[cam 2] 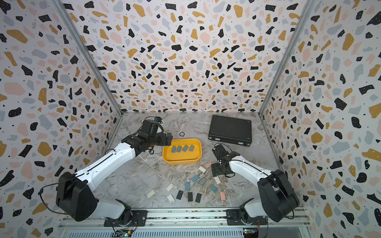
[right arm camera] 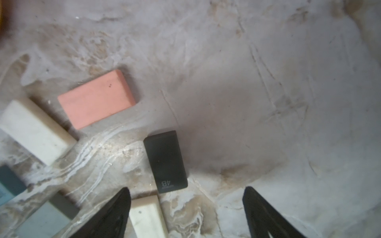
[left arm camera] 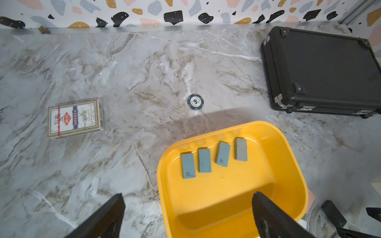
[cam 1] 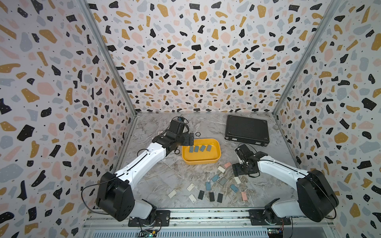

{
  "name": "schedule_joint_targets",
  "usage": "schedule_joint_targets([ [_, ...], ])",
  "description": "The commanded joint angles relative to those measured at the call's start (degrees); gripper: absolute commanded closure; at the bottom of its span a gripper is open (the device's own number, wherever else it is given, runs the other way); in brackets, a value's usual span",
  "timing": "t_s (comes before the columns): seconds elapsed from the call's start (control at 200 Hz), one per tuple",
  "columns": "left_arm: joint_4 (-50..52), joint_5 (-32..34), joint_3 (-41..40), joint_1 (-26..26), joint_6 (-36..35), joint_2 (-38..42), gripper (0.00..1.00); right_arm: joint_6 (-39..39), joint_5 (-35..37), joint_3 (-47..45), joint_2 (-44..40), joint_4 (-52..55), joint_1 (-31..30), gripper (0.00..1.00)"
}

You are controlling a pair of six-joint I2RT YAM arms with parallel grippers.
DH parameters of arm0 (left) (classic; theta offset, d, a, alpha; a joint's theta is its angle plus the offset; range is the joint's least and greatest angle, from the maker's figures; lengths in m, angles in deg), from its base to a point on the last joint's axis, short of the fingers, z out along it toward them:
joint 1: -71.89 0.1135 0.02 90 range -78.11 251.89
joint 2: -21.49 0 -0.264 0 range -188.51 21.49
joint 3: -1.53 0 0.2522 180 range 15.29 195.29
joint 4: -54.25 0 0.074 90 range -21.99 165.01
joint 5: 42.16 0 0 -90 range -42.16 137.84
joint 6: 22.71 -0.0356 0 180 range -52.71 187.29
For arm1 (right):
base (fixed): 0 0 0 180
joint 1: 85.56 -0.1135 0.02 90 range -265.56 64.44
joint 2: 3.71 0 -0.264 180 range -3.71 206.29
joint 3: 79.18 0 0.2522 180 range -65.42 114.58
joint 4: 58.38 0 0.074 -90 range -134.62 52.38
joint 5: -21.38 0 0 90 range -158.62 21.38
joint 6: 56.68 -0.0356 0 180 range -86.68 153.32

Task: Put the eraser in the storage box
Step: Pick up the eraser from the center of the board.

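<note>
On the marble table (cam 1: 162, 177) you see a black eraser (right arm camera: 166, 161) lying flat just ahead of your right gripper (right arm camera: 186, 189), whose jaws stand wide apart and hold nothing, while your left gripper (left arm camera: 188, 194), spread as wide and empty, hangs over the rim of the yellow storage box (left arm camera: 216, 197) containing four grey-blue erasers (left arm camera: 204, 160).

Yellow storage box (cam 1: 201, 161); blue-grey erasers (left arm camera: 204, 160); black case (cam 1: 246, 129); grey-veined marbled table (cam 1: 165, 177).

A marble-patterned table (cam 1: 156, 181) carries the yellow storage box (cam 1: 201, 161) at its middle. A black case (cam 1: 247, 129) lies far right, a poker chip (cam 1: 198, 134) just beyond the box and a card pack (left arm camera: 75, 118) left of the chip. Loose erasers (cam 1: 215, 178) are scattered nearer.
</note>
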Motion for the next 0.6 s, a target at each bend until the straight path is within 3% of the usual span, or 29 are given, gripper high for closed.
schedule_joint_targets([
  [0.0,-1.9,0.6,-1.8,1.1,0.7,2.1,0.03,-0.7,-0.4,1.9,1.4,-0.4,-0.3,0.13],
  [0.21,-1.7,0.2,-3.2,3.2,1.0,3.0,0.02,-0.9,-0.4,2.2,3.8,-1.3,-0.3,0.16],
  [0.596,-2.2,-0.8,-4.1,4.4,1.1,2.9,0.02,-1.1,-1.2,2.5,6.2,-2.7,-0.3,0.31],
])
